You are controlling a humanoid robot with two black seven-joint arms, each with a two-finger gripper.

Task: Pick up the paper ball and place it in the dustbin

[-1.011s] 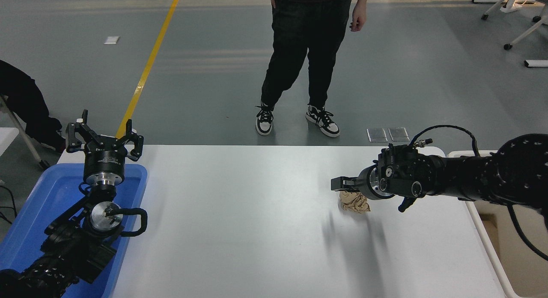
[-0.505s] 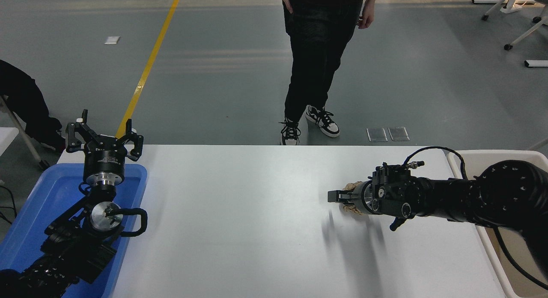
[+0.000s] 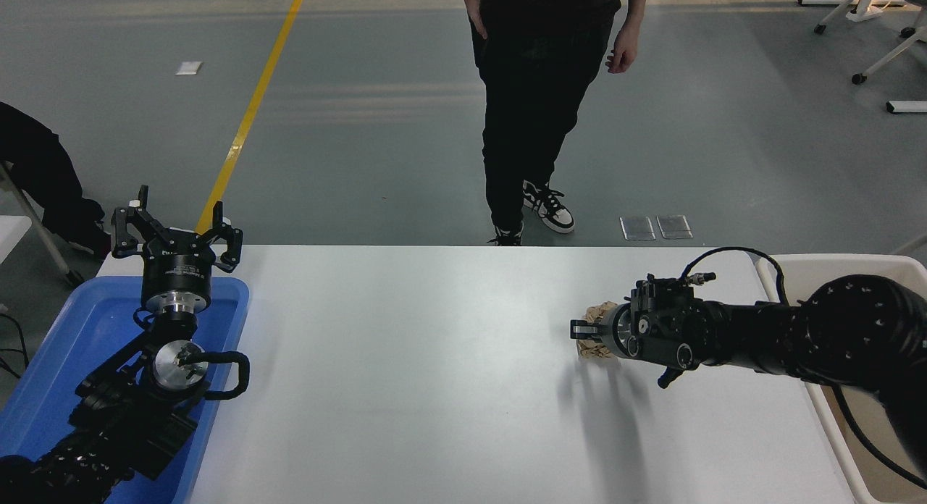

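Observation:
The tan crumpled paper ball [image 3: 598, 314] lies on the right half of the white table [image 3: 405, 359], mostly covered by my right gripper [image 3: 585, 330]. The gripper reaches in from the right, level with the ball, and its fingers are shut on it; wrinkled paper shows above and below the near finger. Whether the ball touches the table I cannot tell. The cream dustbin [image 3: 829, 262] stands against the table's right edge, behind and beneath my right arm. My left gripper [image 3: 176, 225] is parked open at the lower left.
A shallow blue tray [image 3: 51, 359] sits under the left arm at the table's left end. A person in black trousers [image 3: 532, 113] stands just past the far edge. Another person's dark leg [image 3: 36, 171] is at the far left.
The right gripper dropped to the ball's height, drew slightly right and its fingers came in around the ball. The standing person stepped closer. The left arm stayed still.

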